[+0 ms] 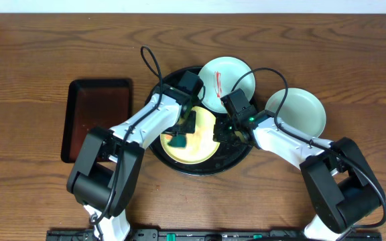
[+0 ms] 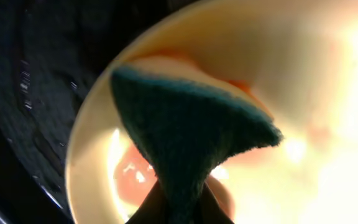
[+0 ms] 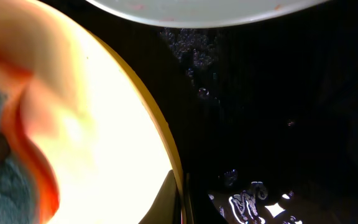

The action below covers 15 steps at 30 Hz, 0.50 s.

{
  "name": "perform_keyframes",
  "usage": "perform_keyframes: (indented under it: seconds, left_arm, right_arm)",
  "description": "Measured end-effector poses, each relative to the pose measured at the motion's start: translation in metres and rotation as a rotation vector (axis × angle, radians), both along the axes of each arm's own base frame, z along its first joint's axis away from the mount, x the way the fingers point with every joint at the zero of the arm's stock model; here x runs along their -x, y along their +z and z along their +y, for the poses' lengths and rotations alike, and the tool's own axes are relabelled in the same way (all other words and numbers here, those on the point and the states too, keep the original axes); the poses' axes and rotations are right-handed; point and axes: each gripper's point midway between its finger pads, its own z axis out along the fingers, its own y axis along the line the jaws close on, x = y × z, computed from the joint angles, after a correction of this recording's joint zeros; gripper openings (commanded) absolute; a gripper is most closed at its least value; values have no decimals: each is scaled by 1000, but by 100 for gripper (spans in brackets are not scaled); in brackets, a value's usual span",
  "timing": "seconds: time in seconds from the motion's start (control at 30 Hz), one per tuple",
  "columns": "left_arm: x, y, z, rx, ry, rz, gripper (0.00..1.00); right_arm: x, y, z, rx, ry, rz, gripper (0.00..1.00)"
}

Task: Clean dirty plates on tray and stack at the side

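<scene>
Left hand [image 1: 181, 134] is clamped on a dark teal scrubbing pad [image 2: 185, 130], pressing it onto the pale yellow round plate [image 1: 203, 146] inside the glossy black round tray [image 1: 210, 169]. The right hand [image 1: 228, 130] is closed at that plate's rim, seemingly pinching it steady. Wiping is the step in hand; next, the red smear [image 2: 135, 174] needs scrubbing out.

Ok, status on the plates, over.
Left gripper shut on sponge, on yellow plate. Right gripper shut on its rim. Smeared green plate untouched. Nothing blocking.
</scene>
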Motion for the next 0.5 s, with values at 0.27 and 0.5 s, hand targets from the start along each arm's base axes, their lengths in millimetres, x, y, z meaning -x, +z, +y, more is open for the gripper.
perform_keyframes:
  seconds: [0.27, 0.5]
  left_arm:
    - [26, 5, -38, 260, -196, 134, 7]
    - [15, 13, -68, 401, -291, 73, 7]
  right_arm:
    - [0, 0, 0, 2, -1, -1, 1]
    - [0, 0, 0, 2, -1, -1, 1]
